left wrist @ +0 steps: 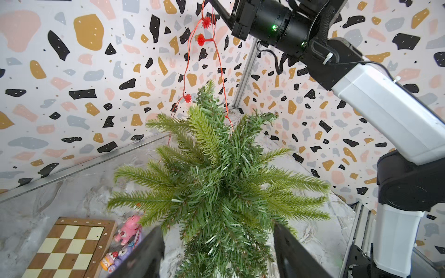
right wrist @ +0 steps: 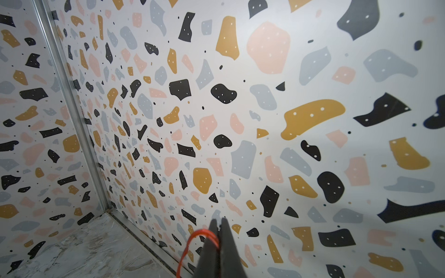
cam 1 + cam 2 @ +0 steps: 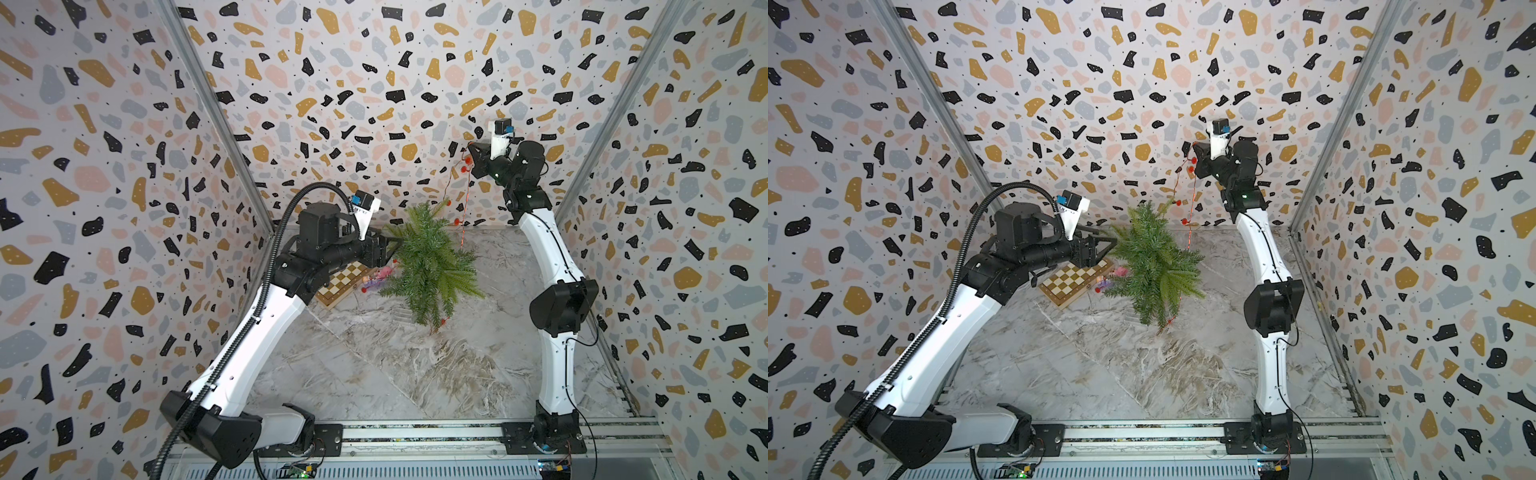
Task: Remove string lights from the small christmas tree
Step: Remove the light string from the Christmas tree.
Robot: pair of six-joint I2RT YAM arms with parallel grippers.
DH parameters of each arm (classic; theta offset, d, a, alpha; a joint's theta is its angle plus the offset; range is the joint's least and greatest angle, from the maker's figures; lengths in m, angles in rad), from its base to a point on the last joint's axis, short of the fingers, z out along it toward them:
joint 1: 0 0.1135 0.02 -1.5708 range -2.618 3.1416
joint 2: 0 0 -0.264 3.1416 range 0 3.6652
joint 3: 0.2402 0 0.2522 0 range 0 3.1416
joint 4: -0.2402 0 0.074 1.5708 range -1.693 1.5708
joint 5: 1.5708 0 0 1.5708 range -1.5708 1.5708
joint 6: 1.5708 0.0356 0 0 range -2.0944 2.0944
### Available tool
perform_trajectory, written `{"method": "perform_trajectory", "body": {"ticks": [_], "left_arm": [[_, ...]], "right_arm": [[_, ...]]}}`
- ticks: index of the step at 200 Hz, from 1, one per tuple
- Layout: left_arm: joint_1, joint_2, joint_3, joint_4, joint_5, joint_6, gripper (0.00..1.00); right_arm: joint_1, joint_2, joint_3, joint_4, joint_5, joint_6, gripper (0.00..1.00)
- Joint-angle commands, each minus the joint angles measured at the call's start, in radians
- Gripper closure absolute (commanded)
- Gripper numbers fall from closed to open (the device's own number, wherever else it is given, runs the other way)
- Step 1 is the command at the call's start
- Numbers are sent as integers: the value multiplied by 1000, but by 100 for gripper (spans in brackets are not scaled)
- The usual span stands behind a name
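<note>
Red-orange light string (image 1: 201, 39) is pinched in the right gripper (image 2: 219, 225), fingers together on the wire, high up by the back wall. The string hangs down to the top of the green tree (image 3: 428, 266), with more bulbs low in the branches. The tree sits on the marble table (image 3: 374, 374), beside a chessboard (image 3: 345, 279) and a pink toy (image 3: 384, 272). Left gripper (image 1: 216, 252) has its jaws apart with branches between them (contact unclear).
</note>
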Motion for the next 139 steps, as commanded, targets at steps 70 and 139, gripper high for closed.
{"method": "perform_trajectory", "body": {"ticks": [70, 139], "left_arm": [[-2, -96, -59, -10, 38, -38, 30], [-2, -106, -56, -46, -25, -41, 31]], "right_arm": [[-16, -86, 32, -44, 23, -1, 100], [-18, -107, -3, -70, 45, -22, 100]]}}
